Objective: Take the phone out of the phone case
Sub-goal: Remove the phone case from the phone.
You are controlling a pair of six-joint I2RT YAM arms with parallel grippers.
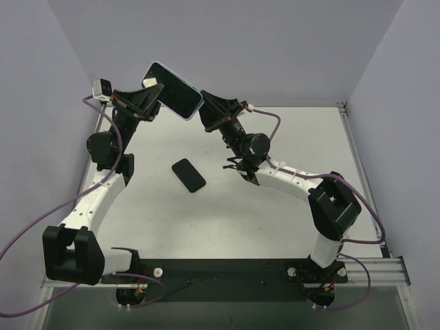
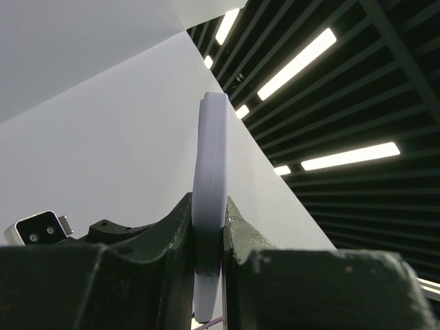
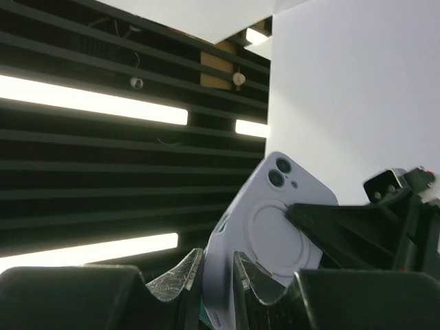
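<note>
A lavender phone case (image 1: 172, 89) with a dark front face is held up in the air above the far left of the table. My left gripper (image 1: 152, 93) is shut on its upper left part. In the left wrist view the case (image 2: 212, 172) stands edge-on between the two fingers of that gripper (image 2: 208, 234). My right gripper (image 1: 205, 114) grips the case's lower right end. In the right wrist view its fingers (image 3: 218, 275) pinch the edge of the case (image 3: 275, 220), whose back shows two camera openings and a round ring. A left finger (image 3: 344, 227) presses on that back.
A black, phone-shaped flat slab (image 1: 188, 174) lies on the white table (image 1: 289, 137) below the held case. Grey walls close in the table on the left, far and right sides. A black base rail (image 1: 227, 271) runs along the near edge.
</note>
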